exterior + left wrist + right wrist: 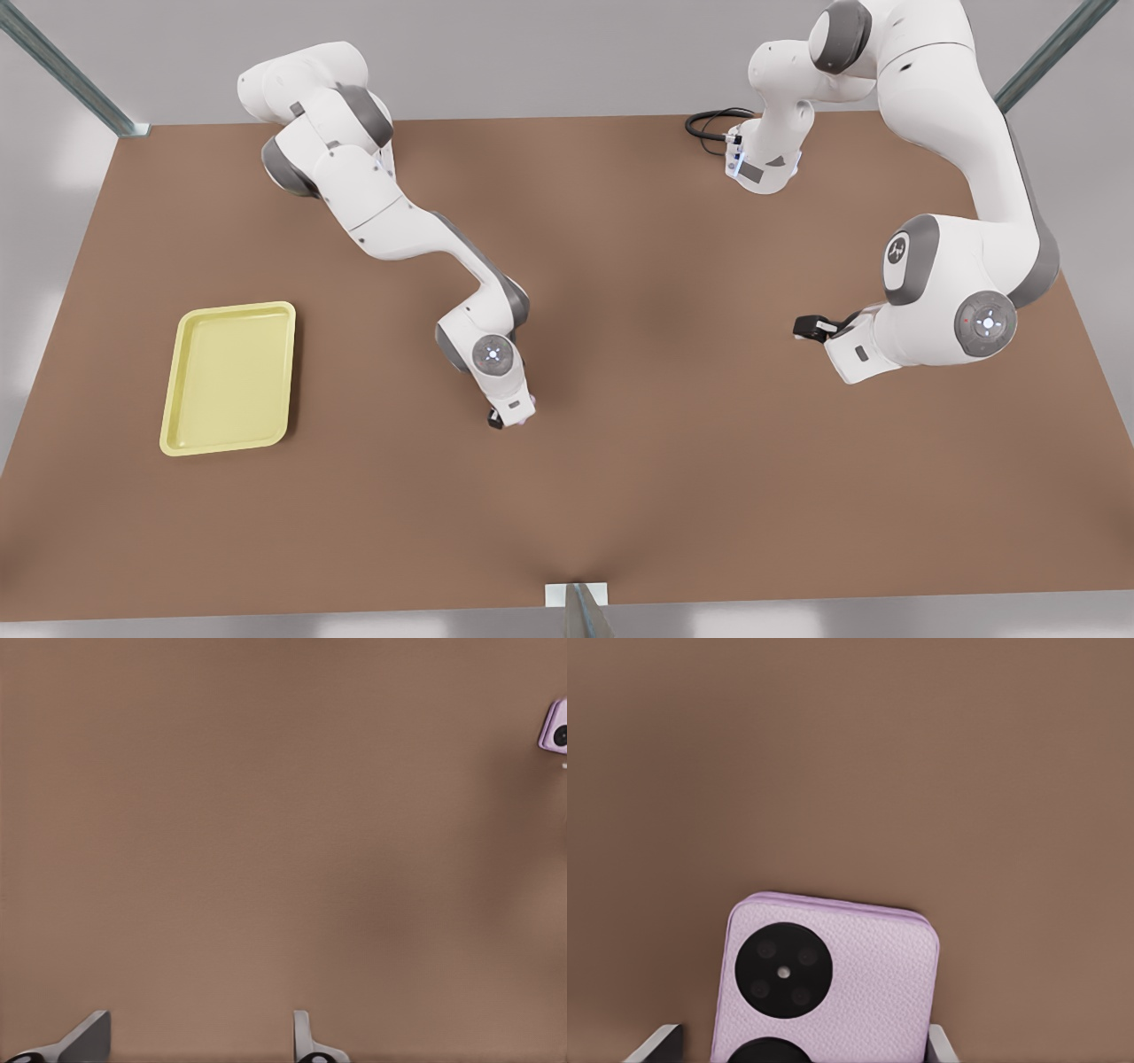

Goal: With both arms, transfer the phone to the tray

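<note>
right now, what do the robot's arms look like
Both are white rounded segments with grey joints. The right arm, on the front view's left, and the left arm, on the front view's right, each have a round lit disc at the wrist and black jaws with pale grey tips. A black cable loops by the left arm's base.

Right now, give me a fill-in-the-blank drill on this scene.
1. The tray is pale ____.
2. The phone sits at the ____ tool.
3. The left tool waits with its fingers ____ over bare table.
4. In the front view, the tray lies to the phone's ____.
Missing words: yellow; right; open; left.
</note>
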Robot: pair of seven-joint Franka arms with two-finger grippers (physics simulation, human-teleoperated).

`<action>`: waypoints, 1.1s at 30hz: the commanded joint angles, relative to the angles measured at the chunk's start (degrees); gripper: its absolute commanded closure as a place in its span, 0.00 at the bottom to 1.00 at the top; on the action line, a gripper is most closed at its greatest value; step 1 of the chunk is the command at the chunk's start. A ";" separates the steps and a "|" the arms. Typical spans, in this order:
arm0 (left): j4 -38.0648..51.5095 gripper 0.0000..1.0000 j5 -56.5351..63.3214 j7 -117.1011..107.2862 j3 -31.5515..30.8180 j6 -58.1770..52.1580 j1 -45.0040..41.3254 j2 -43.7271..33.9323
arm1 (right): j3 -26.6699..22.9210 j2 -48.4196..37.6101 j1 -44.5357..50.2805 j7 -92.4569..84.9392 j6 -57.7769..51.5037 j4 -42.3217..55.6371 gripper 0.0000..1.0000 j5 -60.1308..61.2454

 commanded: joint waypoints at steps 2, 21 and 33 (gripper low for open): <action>-0.02 0.00 0.04 0.07 0.00 0.00 0.00 -0.06 | 0.01 -0.12 0.01 2.28 0.13 -0.09 0.06 -0.23; 0.07 0.00 0.04 0.07 0.00 0.00 0.00 0.11 | 0.19 -3.54 -1.74 2.19 -4.08 -0.09 0.21 -0.49; 0.25 0.00 -0.31 -0.11 -0.18 0.08 0.00 -0.33 | -2.53 -30.61 -15.54 4.30 3.55 -33.66 0.25 2.23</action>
